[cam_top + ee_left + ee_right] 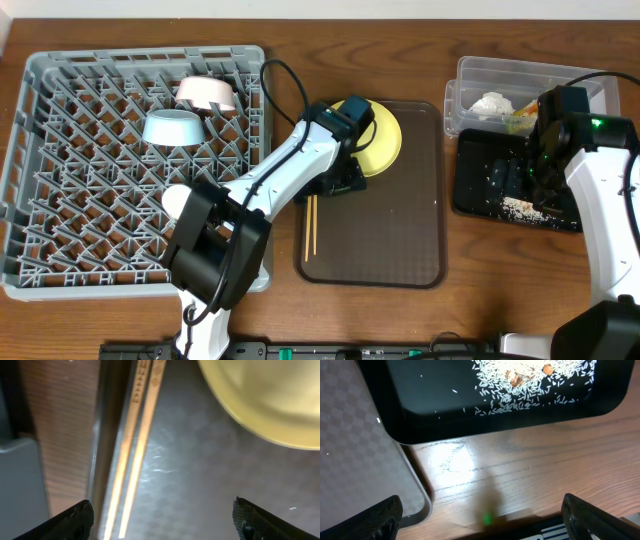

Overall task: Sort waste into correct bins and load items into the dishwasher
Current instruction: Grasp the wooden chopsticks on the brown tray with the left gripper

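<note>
- The left pincer [162, 520] points straight down with its jaws wide and nothing between them. It hangs over the chopsticks [142, 435], which lie side by side along the left edge of the brown tray [200, 475].
- The yellow plate [270, 395] sits on the same tray, just beyond the pincer.
- The left arm [285, 165] stretches from the near edge of the desk [520, 475] past the right corner of the dish rack [60, 200], its wrist bent down.
- In the rack are a light blue bowl [173, 128], a pinkish-white bowl [205, 93] and a white cup [175, 200].
- The right pincer [485, 520] is also spread wide and empty, above bare wood at the near edge of the black tray [445, 405].
- Rice scraps [530, 380] lie scattered in that tray.
- The right arm [600, 190] rises from the right and folds over the tray.
- Behind it, a clear tub [480, 75] holds a tissue [492, 104].
</note>
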Controlling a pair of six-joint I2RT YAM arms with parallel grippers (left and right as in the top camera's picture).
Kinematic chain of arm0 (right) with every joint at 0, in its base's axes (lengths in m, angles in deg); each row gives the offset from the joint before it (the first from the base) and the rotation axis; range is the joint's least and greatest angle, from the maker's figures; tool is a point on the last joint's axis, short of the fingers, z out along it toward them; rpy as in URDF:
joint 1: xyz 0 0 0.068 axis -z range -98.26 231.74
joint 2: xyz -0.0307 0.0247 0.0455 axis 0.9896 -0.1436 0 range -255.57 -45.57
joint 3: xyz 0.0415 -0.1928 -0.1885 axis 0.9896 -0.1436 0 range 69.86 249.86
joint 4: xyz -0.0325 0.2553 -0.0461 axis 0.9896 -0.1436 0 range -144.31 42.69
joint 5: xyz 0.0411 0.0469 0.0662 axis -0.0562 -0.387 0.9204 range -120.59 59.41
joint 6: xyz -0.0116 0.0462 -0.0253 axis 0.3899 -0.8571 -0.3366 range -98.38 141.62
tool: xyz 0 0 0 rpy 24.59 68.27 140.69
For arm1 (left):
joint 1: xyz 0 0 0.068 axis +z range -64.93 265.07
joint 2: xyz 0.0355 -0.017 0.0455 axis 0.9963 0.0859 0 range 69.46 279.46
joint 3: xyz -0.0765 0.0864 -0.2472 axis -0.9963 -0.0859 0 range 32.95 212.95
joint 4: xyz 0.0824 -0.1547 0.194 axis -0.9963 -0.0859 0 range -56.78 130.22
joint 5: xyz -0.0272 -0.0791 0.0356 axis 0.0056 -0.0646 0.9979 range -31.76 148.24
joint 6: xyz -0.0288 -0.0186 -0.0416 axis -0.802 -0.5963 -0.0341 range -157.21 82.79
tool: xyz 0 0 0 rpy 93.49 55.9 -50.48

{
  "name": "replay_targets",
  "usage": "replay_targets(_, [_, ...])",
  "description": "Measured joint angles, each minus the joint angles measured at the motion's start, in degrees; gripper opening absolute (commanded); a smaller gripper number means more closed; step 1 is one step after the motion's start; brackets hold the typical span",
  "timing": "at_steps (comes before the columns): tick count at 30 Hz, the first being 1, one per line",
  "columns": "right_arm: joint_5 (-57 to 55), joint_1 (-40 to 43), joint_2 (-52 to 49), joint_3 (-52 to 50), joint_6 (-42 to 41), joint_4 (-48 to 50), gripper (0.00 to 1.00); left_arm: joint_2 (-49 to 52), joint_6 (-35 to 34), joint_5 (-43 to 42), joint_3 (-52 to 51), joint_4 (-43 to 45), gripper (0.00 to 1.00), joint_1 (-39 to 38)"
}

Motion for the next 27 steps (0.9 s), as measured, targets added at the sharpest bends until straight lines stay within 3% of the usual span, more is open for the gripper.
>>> replay_targets(9, [0.0, 0.0, 0.0, 0.0, 0.0, -0.7, 0.99, 0.0, -3.1, -0.7, -1.9, 4.4, 0.89, 0.0])
replay_targets(27, [0.0, 0.0, 0.0, 0.0, 0.0, -0.7, 0.99, 0.0, -2.8, -0.7, -9.2, 9.5, 0.89, -1.2])
